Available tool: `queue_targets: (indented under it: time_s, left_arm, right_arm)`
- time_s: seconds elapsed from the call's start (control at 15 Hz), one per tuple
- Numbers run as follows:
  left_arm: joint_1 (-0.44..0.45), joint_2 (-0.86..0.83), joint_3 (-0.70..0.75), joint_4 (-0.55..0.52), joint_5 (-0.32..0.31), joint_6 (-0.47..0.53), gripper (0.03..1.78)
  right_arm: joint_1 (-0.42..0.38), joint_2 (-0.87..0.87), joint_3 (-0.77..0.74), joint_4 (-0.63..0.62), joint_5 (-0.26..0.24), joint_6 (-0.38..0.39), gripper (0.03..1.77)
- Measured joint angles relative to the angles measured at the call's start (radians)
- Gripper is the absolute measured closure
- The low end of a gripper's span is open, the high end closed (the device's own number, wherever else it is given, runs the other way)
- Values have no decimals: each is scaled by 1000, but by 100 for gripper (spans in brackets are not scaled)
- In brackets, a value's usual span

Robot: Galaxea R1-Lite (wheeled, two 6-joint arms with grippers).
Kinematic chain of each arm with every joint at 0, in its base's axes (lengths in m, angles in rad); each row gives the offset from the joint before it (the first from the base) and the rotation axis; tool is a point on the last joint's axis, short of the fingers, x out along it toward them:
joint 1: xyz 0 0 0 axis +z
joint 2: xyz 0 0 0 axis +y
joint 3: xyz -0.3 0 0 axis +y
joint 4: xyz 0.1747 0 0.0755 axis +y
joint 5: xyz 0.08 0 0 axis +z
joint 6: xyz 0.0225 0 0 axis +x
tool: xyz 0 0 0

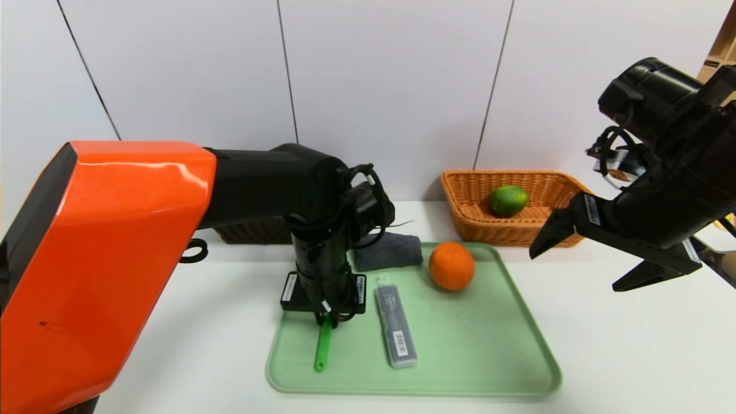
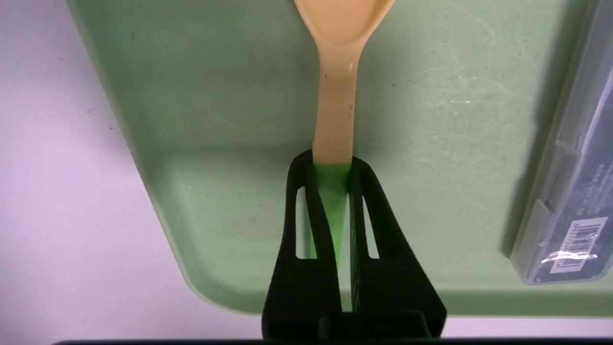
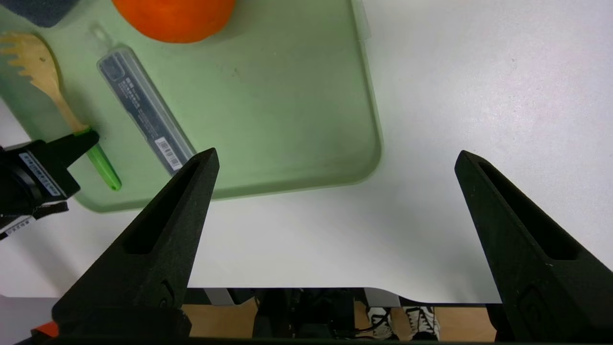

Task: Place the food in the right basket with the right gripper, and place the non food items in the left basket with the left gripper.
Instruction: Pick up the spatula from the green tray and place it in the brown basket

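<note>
My left gripper [image 1: 325, 315] [image 2: 331, 160] is down on the pale green tray [image 1: 477, 345], shut on the fork-spoon [image 1: 323, 345] [image 2: 335, 110] where its yellow neck meets the green handle. The grey barcoded case [image 1: 395, 333] [image 2: 574, 191] lies beside it, and the rolled dark grey towel [image 1: 388, 252] lies behind. The orange [image 1: 451, 265] [image 3: 175, 17] sits on the tray. The green citrus [image 1: 508, 200] lies in the orange-tan basket [image 1: 517, 233]. My right gripper [image 1: 575, 270] [image 3: 335, 155] hovers open and empty over the table, right of the tray. The dark brown basket [image 1: 253, 232] is mostly hidden behind my left arm.
The white table [image 1: 632, 356] carries the tray at its middle and both baskets along the back wall. Its near edge [image 3: 287, 289] shows in the right wrist view, with floor and cables below. A black cable loop [image 1: 192, 251] hangs by my left arm.
</note>
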Motion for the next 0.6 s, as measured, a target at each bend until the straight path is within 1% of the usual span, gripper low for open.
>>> queue_targets:
  time_s: [0.33,0.6]
  left_arm:
    - [0,-21,1,1,-4,6,169]
    - [-2,-102,-15,2,-9,29,169]
  right_arm:
    - [9,-22,6,0,1,0,10]
    - [10,-26,30,0,1,0,10]
